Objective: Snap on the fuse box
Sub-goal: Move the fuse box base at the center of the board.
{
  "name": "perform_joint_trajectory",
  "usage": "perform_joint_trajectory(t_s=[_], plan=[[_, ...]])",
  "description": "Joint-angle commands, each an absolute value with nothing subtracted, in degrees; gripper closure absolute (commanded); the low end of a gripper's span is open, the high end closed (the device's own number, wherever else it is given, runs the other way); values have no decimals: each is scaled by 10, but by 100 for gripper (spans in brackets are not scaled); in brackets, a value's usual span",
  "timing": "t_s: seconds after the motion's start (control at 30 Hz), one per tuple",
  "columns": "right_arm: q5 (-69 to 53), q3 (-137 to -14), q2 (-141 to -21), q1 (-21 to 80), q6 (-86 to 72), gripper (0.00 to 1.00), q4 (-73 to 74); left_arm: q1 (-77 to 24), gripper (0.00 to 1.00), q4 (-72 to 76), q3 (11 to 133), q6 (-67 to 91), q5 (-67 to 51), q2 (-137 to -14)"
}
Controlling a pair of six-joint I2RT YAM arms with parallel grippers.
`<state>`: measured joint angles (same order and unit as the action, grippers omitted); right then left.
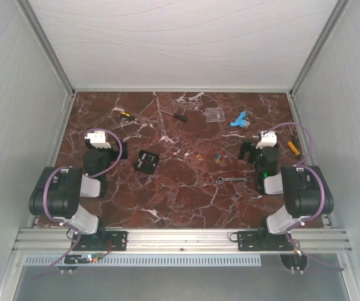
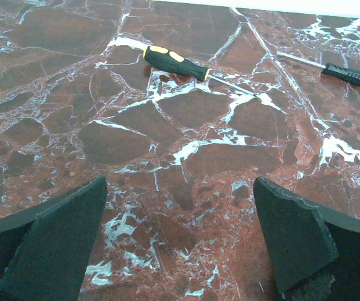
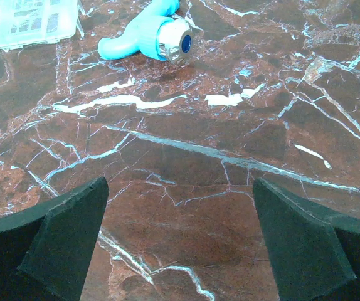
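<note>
- The surface (image 1: 186,200) is a dark red-brown, marble-patterned top with white veins. White panel walls (image 1: 186,44) on aluminium posts close it in on three sides.
- The small black square plastic fuse box (image 1: 146,161) lies flat on the surface, with tiny coloured fuses showing on its face. Neither hand touches it.
- The left hand (image 2: 180,188) stands just left of the fuse box. It is spread fully wide and holds nothing, with bare surface between its pads.
- The right hand (image 3: 180,185) is well to the right of the fuse box, equally wide apart and empty.
- Beyond the fuse box to the left lies a yellow-and-black-handled screwdriver (image 1: 125,114). Beyond it to the right lies a slim black-handled screwdriver (image 1: 180,115).
- Farther right of the fuse box, near the back wall, lie a flat clear plastic square plate (image 1: 215,115) and a light blue plastic tool with a metal end (image 1: 239,120).
- Right of the fuse box lie a few tiny coloured bits (image 1: 199,155) and a small silver wrench (image 1: 232,179).
- Dark marks on the clear plate are too blurred to read.
</note>
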<state>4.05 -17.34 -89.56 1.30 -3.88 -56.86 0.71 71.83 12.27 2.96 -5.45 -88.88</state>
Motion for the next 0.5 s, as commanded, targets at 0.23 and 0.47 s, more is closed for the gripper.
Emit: perform_joint_trajectory(t_s=[0.23,0.47], plan=[[39,-184,-896,10,-31,2,-601,10,0,745,138,19,-65,-890],[18,-215,-838,26,-1,2,-503,9,0,779,107,28,-46,-856]])
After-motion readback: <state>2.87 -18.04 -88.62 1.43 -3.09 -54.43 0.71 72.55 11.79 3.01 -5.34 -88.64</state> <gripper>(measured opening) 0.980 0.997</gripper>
